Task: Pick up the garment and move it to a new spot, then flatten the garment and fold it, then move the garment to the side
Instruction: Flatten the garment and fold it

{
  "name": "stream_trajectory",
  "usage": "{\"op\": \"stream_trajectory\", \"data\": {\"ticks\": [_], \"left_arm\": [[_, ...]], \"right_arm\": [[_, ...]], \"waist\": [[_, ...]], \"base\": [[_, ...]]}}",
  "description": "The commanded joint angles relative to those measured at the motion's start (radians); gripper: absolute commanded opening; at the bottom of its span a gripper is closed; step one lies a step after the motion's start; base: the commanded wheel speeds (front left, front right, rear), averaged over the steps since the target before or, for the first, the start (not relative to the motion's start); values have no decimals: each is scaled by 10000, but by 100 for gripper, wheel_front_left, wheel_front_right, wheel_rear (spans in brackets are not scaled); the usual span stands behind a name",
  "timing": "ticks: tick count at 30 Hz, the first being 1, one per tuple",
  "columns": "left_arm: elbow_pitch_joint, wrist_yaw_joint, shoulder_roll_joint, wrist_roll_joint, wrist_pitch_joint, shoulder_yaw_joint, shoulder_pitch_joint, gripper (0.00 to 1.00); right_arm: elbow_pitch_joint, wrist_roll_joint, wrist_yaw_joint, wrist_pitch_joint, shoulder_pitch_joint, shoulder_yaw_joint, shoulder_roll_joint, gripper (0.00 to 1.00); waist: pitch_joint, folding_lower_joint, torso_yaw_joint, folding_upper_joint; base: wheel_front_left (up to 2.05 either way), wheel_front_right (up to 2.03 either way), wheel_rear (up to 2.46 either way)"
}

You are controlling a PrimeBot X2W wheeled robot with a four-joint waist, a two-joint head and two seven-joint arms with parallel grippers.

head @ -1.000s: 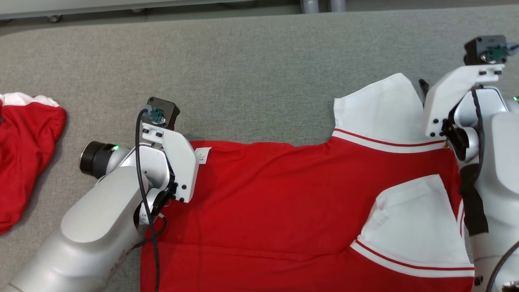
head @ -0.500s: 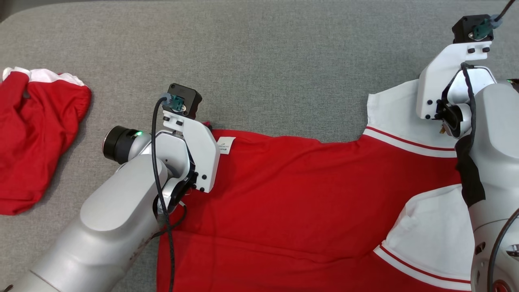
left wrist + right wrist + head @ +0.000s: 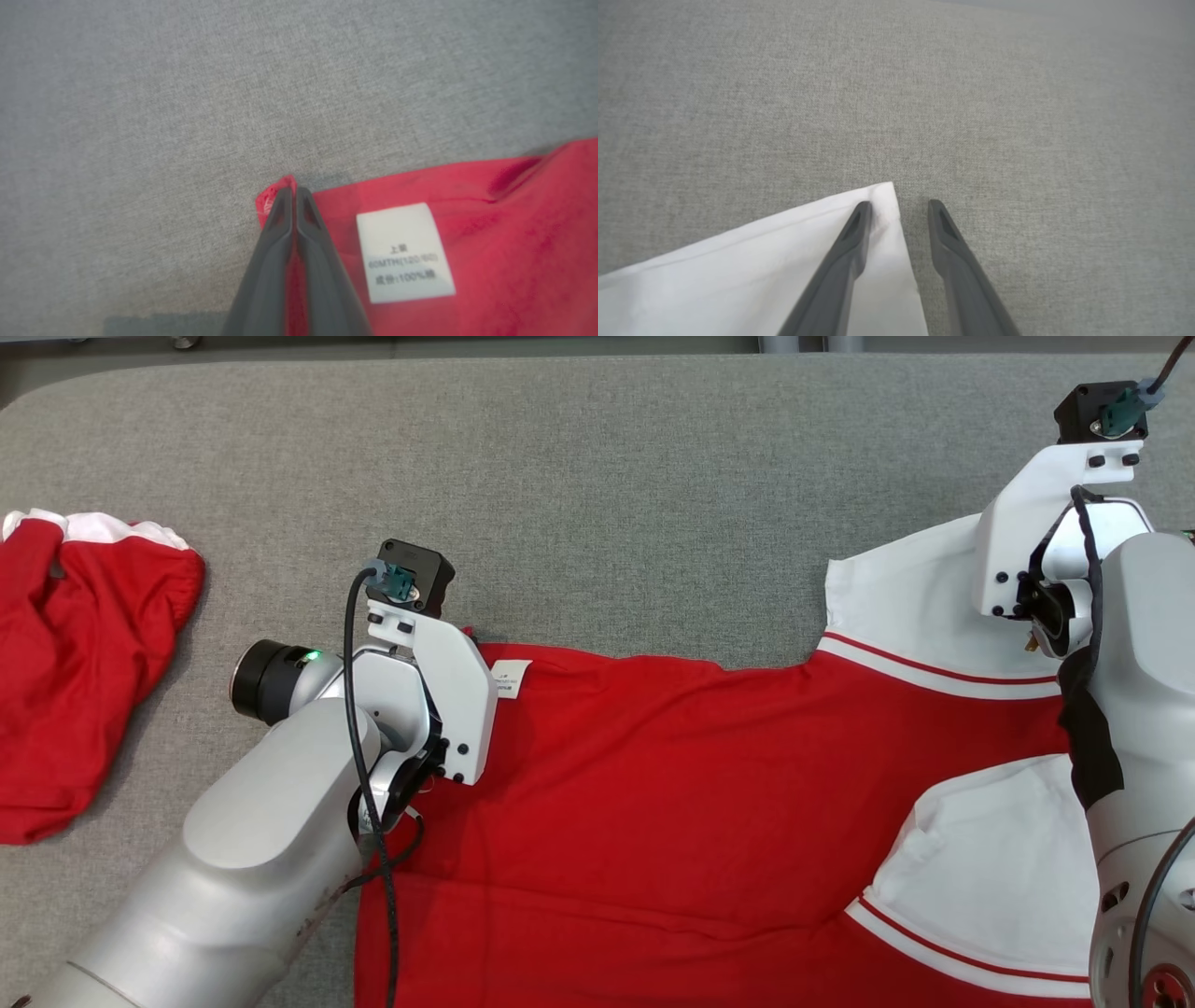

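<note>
Two red garments on the table [image 3: 607,476]: the spread garment [image 3: 709,784] centre, a crumpled heap [image 3: 75,663] far left. Left gripper [image 3: 293,193] pinches the spread one's corner (beside one label [image 3: 404,252]); right gripper [image 3: 899,210] gapes astride a sleeve tip [image 3: 885,196].

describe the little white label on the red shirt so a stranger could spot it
On the grey table lies a big red shirt, spread flat. Go to its far left corner, which the left gripper pinches; the label lies just right of it. It is a small white rectangle with dark print, unlike the large white sleeves at the other end.
</note>
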Motion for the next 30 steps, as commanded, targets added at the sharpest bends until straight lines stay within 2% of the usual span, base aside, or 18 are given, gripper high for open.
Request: {"op": "stream_trajectory", "data": {"ticks": [1,2,4,5,6,12,16,19,25,30], "left_arm": [[118,-31,31,-85,57,-91,146,0],[117,-40,23,-99,64,-94,136,0],[118,-44,13,-102,59,-100,115,0],[123,-38,12,-106,49,-102,105,0],[136,-26,3,-117,23,-91,99,0],[221,270,-90,-557,-895,690,395,0],[343,302,-286,-1270,-1592,1469,804,0],[487,342,-134,-1362,-1823,1690,877,0],[846,261,51,-2055,-1967,2394,1238,0],[907,-95,-56,-2891,-1899,2961,1562,0]], "right_arm": [[73,-44,3,-67,-124,-10,-58,49],[178,7,3,-25,-131,-20,-55,46],[326,93,3,48,-161,-11,-58,35],[397,150,1,71,-173,-35,-62,8],[509,261,1,85,-185,-47,-62,0],[864,1220,5,-556,-306,164,-52,0],[767,1561,3,-1204,-95,470,-58,0],[733,1902,3,-1525,-34,743,-51,0],[501,3057,3,-1851,323,1499,-276,0],[36,3798,5,-1997,671,2157,-571,0]], "waist": [[6,0,-3,0],[11,0,1,0],[19,0,8,0],[24,0,11,0],[24,0,20,0],[-230,0,-27,0],[-513,0,-135,0],[-647,0,-193,0],[-914,0,-422,0],[-1008,0,-582,0]], "base": [[0,0,0],[0,0,0],[0,0,0],[0,0,0],[0,0,0],[0,0,0],[0,0,0],[0,0,0],[0,0,0],[0,0,0]]}}
